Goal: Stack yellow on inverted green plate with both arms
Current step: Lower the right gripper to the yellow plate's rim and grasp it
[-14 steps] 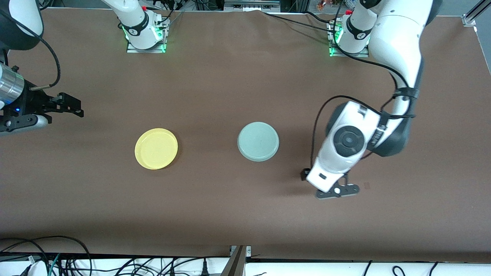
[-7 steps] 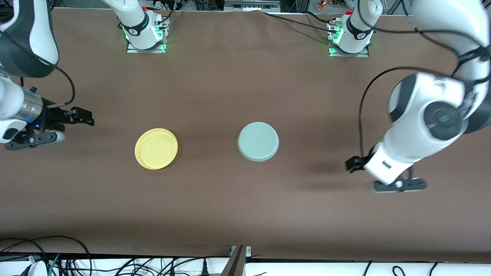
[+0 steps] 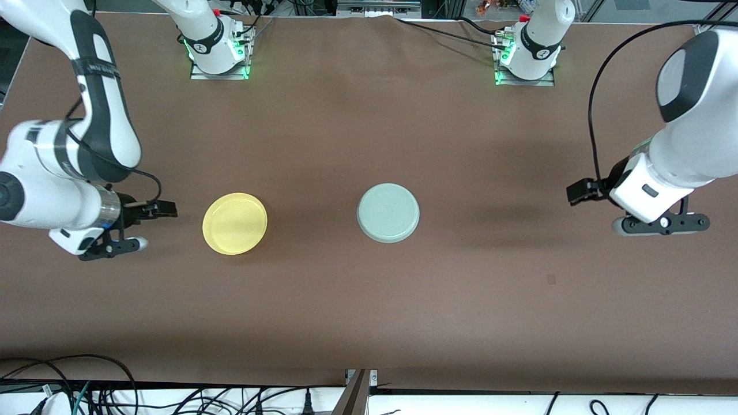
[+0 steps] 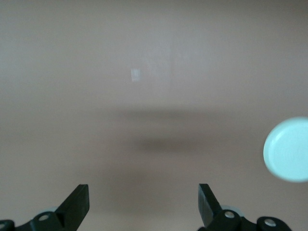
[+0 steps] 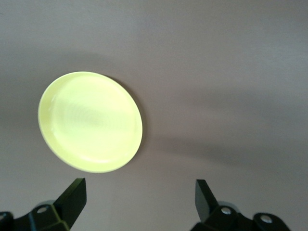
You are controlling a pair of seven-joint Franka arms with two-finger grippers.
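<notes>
- Front view: the right gripper point(image 3: 151, 222) has moved from the table edge at the right arm's end to a spot just beside the yellow plate point(image 3: 234, 223), toward the right arm's end of the table. Its jaws are spread and hold nothing.
- Front view: the left gripper point(image 3: 599, 202) has drawn away from the green plate point(image 3: 388, 212) and now hangs over bare table point(image 3: 369, 300) well apart from it, toward the left arm's end. Its jaws are spread and empty.
- Front view: neither plate has shifted. Both lie flat on the table, well apart, at about the same distance from the front camera.
- Meaning for the task: the green plate is already inverted, underside up. The stacking step is not yet done; the right arm appears to be lining up on the yellow plate while the left arm clears the area.
- Left wrist view: the open left gripper point(image 4: 144, 204) faces bare table. The green plate point(image 4: 288, 149) shows only at the frame edge, partly cut off.
- Right wrist view: the spread right gripper point(image 5: 139, 199) faces the yellow plate point(image 5: 90, 121), which lies well below the fingertips and untouched.
- Orientation: the yellow plate sits rim up, hollow face upward. Both plates are round, so neither has a long axis; any side of the rim suits a grasp.
</notes>
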